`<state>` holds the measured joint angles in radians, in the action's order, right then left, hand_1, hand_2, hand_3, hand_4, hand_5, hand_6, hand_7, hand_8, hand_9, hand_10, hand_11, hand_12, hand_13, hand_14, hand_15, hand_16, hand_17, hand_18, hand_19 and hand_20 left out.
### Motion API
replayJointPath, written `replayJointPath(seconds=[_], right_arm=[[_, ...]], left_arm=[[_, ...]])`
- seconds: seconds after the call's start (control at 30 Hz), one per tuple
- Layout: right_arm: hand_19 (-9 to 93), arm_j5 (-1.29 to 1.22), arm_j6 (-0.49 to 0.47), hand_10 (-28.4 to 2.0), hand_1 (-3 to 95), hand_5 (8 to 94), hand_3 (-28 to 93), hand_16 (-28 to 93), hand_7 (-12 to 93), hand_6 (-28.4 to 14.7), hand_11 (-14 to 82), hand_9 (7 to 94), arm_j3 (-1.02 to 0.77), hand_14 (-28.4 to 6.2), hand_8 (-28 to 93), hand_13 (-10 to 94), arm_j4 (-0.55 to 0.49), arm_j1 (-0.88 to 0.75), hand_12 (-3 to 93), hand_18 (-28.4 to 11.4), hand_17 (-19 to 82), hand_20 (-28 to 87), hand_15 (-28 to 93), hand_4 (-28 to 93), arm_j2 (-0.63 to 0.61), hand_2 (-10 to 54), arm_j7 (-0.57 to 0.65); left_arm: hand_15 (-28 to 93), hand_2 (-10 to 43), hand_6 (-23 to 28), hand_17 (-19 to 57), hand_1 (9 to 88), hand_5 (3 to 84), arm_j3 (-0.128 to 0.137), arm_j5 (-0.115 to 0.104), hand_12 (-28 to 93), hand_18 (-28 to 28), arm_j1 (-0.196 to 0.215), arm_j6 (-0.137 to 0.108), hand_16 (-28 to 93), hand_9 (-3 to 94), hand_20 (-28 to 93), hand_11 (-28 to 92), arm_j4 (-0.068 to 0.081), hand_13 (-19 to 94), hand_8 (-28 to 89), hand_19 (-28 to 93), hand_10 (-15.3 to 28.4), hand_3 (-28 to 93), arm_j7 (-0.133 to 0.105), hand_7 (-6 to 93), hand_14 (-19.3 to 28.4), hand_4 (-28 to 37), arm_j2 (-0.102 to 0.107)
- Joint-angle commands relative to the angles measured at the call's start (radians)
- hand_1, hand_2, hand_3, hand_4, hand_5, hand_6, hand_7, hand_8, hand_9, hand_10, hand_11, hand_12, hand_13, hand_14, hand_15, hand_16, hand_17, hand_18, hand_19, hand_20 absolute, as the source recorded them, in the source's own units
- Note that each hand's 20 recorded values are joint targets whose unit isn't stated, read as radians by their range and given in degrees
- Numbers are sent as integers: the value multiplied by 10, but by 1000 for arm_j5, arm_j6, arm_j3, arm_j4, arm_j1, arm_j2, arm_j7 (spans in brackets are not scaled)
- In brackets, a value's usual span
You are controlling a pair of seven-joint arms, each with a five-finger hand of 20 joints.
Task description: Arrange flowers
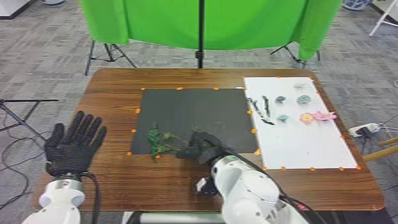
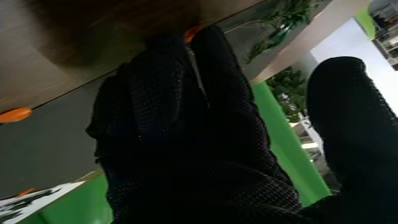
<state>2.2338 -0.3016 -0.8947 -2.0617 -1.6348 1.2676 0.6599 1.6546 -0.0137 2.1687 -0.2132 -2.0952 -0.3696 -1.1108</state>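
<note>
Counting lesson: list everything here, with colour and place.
table: one, brown, centre
dark mat: one, black, on table
sheet: one, white, table's right
greenery: count unclear, green, mat's near left
twigs: about two, dark, on sheet
rosettes: three, blue-green, on sheet
small piece: one, pale, sheet's far end
flowers: two, pink and peach, on sheet
tape bits: many, orange, mat and sheet edges
cloth: one, green, behind table
stands: several, black, behind table
arms: two, white, bottom edge
left hand: one, black, left of mat
right hand: one, black, beside greenery

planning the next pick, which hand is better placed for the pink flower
Right hand, I'd judge: it's at the dark mat, nearer the pink flower on the white sheet; the left hand is beyond the mat's left edge.
</note>
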Motion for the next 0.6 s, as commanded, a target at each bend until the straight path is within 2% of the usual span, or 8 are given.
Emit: replayJointPath(seconds=[0.03, 0.5, 0.6], right_arm=[[878, 10, 2, -240, 232, 725, 757, 236, 79, -106, 180, 638, 53, -205, -123, 565, 42, -2, 177, -284, 294, 327, 755, -199, 23, 28, -8], [881, -31, 16, -245, 233, 695, 762, 236, 73, -113, 201, 639, 10, -202, -113, 569, 49, 11, 187, -284, 300, 321, 757, -202, 25, 27, 33], [883, -65, 33, -244, 234, 705, 763, 235, 73, -77, 209, 643, 7, -201, -111, 571, 17, 4, 188, -284, 302, 319, 757, -203, 11, 27, 26]], left_arm=[[314, 153, 97, -66, 263, 489, -17, -14, 86, 131, 1, 1, -68, 430, 120, 187, 9, 319, -88, 358, 154, 774, 18, 82, 159, -283, 9], [318, 153, 98, -66, 262, 488, -13, -30, 89, 131, 12, 0, -70, 428, 118, 189, 7, 319, -88, 360, 155, 776, 6, 81, 159, -283, 3], [319, 153, 98, -66, 261, 487, -10, -28, 89, 131, 16, 2, -71, 428, 118, 190, 4, 319, -87, 360, 156, 777, 1, 81, 159, -283, -1]])
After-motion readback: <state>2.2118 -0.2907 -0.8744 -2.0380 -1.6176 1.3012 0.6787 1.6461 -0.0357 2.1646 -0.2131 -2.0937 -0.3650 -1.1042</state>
